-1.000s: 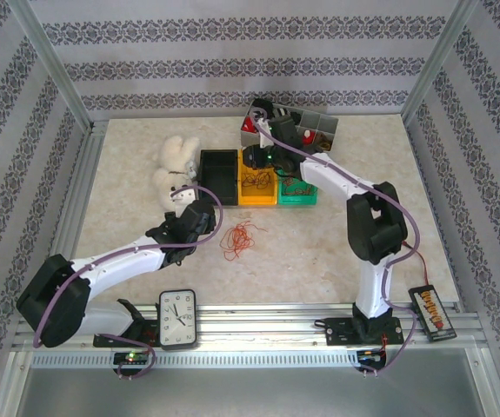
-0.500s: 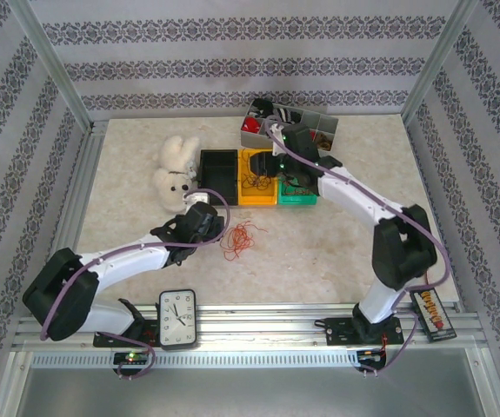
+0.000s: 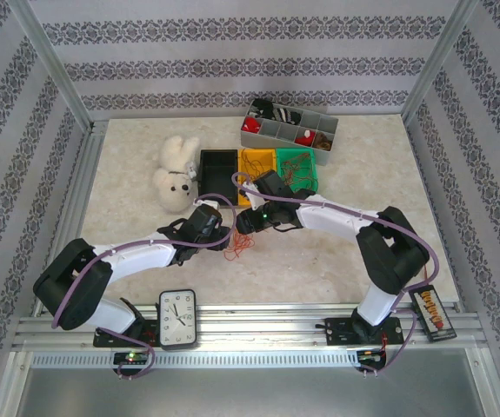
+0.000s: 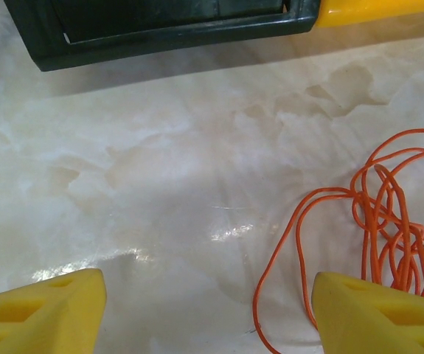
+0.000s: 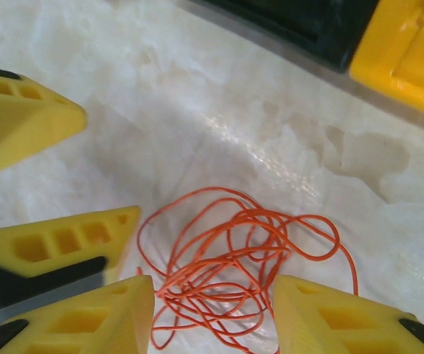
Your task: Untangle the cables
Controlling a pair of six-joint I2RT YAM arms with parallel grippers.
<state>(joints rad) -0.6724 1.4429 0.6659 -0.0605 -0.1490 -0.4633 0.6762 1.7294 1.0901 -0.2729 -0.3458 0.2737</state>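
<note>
An orange tangle of thin cables lies on the marble table, in front of the bins. My right gripper is open, low over it, with the tangle lying between its two yellow fingers. My left gripper is open just to the left. Nothing is between its fingers except one loose loop of the orange cables, which runs past the right fingertip. The left gripper's fingers stand close beside my right gripper. In the top view the two grippers almost meet.
A black bin, a yellow bin and a green bin stand in a row just behind; the yellow and green hold thin wire. A grey divided organiser is behind them. A plush toy is at left, a clock near the front rail.
My right arm swung back from over the bins, came down over the orange tangle and its jaws widened. My left gripper slid right toward the tangle.
</note>
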